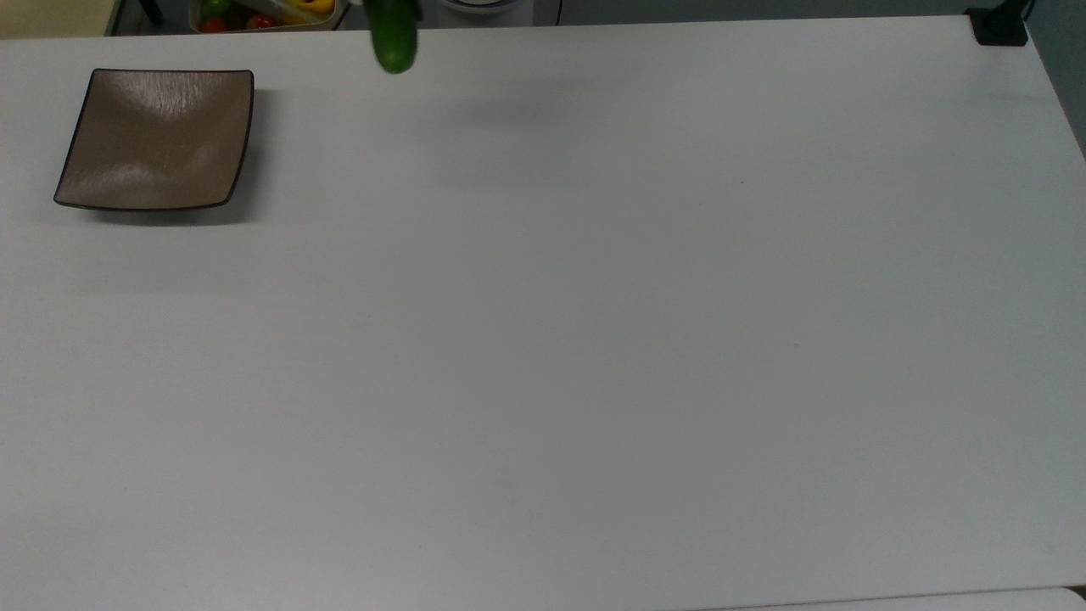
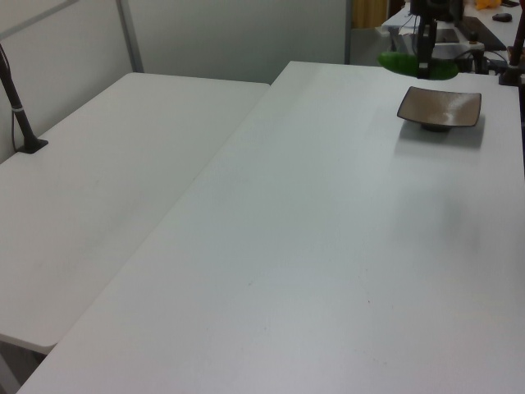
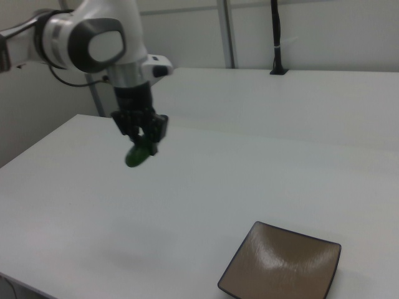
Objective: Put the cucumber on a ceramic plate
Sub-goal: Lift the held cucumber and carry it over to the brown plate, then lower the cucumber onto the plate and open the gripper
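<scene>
A dark green cucumber (image 1: 395, 42) hangs in the air above the white table, near the top view's upper edge. My gripper (image 3: 142, 141) is shut on the cucumber (image 3: 138, 154) in the right view, well above the table surface. In the left view the cucumber (image 2: 418, 64) hangs level above and behind the plate, held by the gripper (image 2: 423, 61). The square taupe-brown plate (image 1: 157, 140) rests at the top view's upper left, to the left of the cucumber. The plate (image 3: 283, 270) sits at the right view's lower right; the plate (image 2: 440, 108) holds nothing.
A bin of coloured produce (image 1: 263, 12) sits past the table's far edge in the top view. A black clamp (image 1: 999, 25) is at the top view's upper right corner. A second white table (image 2: 107, 164) adjoins in the left view, with a black post (image 2: 20, 115) on it.
</scene>
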Controlling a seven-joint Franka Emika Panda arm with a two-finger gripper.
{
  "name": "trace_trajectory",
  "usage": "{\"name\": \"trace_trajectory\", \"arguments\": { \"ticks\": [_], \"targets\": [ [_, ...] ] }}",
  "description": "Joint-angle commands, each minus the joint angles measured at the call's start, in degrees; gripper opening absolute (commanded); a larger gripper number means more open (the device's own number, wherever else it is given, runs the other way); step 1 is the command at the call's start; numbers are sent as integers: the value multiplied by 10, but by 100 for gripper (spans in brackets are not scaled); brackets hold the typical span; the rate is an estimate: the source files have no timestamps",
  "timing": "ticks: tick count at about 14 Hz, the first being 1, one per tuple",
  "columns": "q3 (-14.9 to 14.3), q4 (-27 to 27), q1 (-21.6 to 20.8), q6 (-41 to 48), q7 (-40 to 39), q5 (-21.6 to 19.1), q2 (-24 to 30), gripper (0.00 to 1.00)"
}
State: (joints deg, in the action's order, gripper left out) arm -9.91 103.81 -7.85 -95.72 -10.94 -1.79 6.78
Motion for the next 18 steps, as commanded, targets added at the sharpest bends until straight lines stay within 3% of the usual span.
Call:
{"name": "trace_trajectory", "arguments": {
  "ticks": [1,9,18],
  "targets": [
    [-11,-4,46,-45,-60,-3,-37,20],
    [-12,3,151,-167,-127,35,-127,20],
    [-39,30,216,-280,-242,43,-222,23]
  ]
}}
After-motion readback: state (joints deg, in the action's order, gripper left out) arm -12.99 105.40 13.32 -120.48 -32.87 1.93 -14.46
